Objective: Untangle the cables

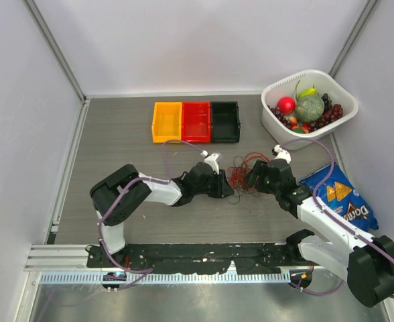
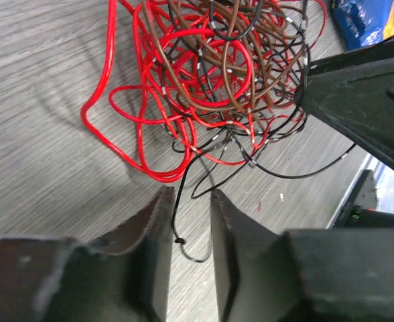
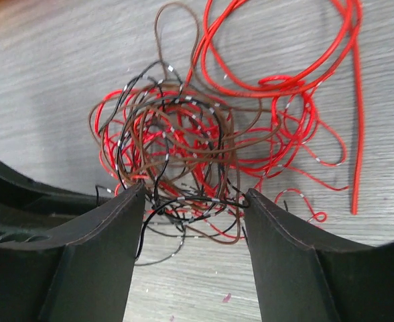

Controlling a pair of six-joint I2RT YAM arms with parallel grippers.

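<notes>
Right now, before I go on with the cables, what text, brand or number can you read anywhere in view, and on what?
"Doritos": logo on the blue chip bag.
Smaller print on that bag: too small to read.
Colored bins, white basket, cables: no text visible.

At the far middle of the grey wood-grain table point(image 1: 130, 151), 3 open bins touch in a row: orange bin point(image 1: 167, 122), red bin point(image 1: 196, 121), black bin point(image 1: 225, 121). At the far right, a white tub point(image 1: 275, 127) holds a red round fruit point(image 1: 286, 104), a green melon point(image 1: 310, 107) and dark grapes point(image 1: 331, 113). A blue Doritos bag point(image 1: 341, 198) lies nearer, at the right.
</notes>
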